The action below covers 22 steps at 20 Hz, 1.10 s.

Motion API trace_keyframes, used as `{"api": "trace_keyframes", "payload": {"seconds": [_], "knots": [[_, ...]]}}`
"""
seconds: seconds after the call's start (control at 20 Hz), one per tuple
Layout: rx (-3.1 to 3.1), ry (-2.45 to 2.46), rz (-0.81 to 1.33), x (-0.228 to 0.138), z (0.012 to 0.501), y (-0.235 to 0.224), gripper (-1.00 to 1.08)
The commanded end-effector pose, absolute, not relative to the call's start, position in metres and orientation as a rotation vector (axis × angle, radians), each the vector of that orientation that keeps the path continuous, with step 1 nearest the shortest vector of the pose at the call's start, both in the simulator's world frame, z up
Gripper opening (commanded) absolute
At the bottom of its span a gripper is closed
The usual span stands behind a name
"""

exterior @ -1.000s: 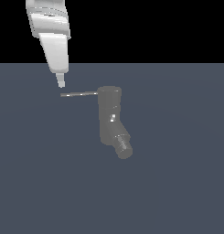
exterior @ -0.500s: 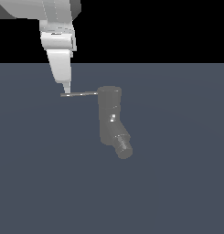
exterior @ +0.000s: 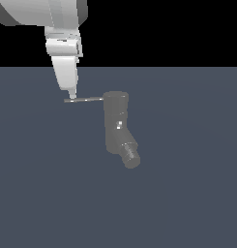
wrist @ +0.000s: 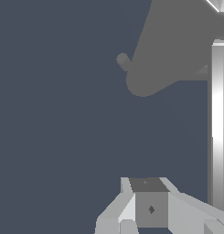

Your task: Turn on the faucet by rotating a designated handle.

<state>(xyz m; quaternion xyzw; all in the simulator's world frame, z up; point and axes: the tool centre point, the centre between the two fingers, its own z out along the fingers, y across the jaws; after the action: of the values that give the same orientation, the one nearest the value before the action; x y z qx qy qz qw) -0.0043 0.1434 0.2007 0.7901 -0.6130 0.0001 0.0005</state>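
end effector (exterior: pixel 71 95), grip state unclear, at handle (exterior: pixel 84 100) tip beside faucet (exterior: pixel 117 127)

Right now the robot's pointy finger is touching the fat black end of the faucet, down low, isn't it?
Not quite. The gripper is up at the far tip of the thin handle, on the exterior view's left of the faucet. The dark ribbed spout tip sits low, with nothing near it. The exterior view shows this.

Dull-grey faucet (exterior: pixel 116 127), angled ribbed spout, thin horizontal handle (exterior: pixel 84 100)
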Motion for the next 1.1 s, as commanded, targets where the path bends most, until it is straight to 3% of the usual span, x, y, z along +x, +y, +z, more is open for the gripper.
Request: {"api": "trace_keyframes", "payload": {"seconds": [0.0,1.05], "knots": [[2.481,-1.925,0.001,-0.007,0.201,0.143,-1.00],[2.481,-1.925,0.001,-0.065,0.201,0.126,-1.00]]}}
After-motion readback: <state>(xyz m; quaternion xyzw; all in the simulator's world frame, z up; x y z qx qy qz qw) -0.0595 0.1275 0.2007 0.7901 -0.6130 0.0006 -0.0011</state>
